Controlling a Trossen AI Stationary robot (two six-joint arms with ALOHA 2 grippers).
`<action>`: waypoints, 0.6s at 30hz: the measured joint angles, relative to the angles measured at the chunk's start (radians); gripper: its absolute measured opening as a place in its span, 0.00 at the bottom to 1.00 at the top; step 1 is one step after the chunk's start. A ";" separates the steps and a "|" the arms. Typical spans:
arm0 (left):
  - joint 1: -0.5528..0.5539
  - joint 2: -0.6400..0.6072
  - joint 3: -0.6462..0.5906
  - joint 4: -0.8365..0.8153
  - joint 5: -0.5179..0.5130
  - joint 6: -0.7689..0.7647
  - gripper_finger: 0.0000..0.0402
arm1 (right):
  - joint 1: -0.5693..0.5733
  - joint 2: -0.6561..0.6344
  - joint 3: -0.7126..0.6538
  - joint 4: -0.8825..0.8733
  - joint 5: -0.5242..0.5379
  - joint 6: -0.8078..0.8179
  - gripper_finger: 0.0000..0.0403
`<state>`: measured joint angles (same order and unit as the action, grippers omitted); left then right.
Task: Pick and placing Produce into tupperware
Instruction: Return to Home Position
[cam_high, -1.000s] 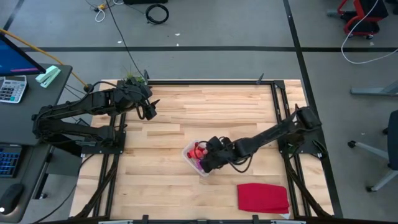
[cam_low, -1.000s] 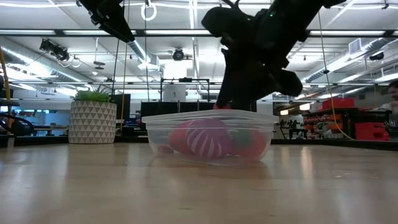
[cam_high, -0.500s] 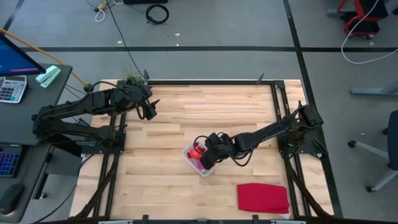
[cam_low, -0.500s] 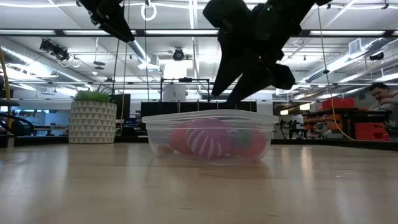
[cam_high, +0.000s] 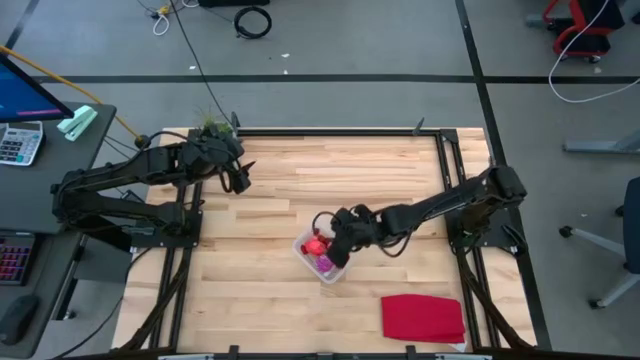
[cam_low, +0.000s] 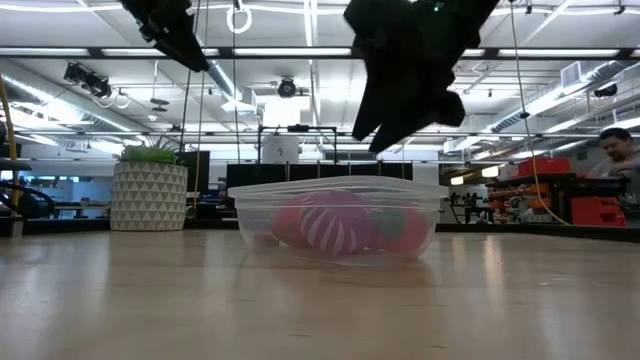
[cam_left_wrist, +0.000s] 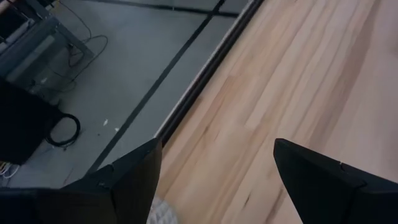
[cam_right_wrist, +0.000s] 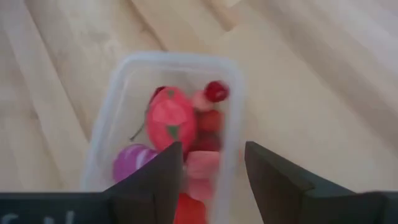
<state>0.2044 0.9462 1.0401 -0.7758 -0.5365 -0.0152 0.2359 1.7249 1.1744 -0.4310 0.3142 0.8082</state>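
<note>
Clear tupperware (cam_right_wrist: 180, 57) w/ produce (cam_right_wrist: 171, 118); right hand (cam_high: 338, 236) above.

Overhead, table-level and right-wrist views, all on the tupperware (cam_high: 299, 247)

Produce (cam_right_wrist: 170, 119) in tupperware (cam_right_wrist: 115, 96), table (cam_high: 300, 170) centre.

The counter (cam_high: 330, 170) is pale planked wood, smooth and faintly shiny. The tupperware (cam_low: 250, 215) is clear glossy plastic; the produce (cam_right_wrist: 170, 118) in it looks smooth, plasticky. The red cloth (cam_high: 422, 317) is matt.
</note>
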 joint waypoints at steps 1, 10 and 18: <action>0.000 -0.004 0.000 -0.020 0.000 0.000 0.79 | -0.007 -0.019 0.000 -0.016 -0.011 -0.001 0.45; -0.007 -0.006 0.000 -0.270 0.000 -0.179 0.79 | -0.030 -0.385 0.000 -0.172 0.103 -0.182 0.45; -0.096 -0.082 0.000 -0.451 -0.001 -0.401 0.79 | 0.026 -0.630 -0.020 -0.189 0.153 -0.296 0.44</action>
<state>0.1083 0.8639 1.0397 -1.2272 -0.5373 -0.4162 0.2617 1.0951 1.1545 -0.6199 0.4675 0.5119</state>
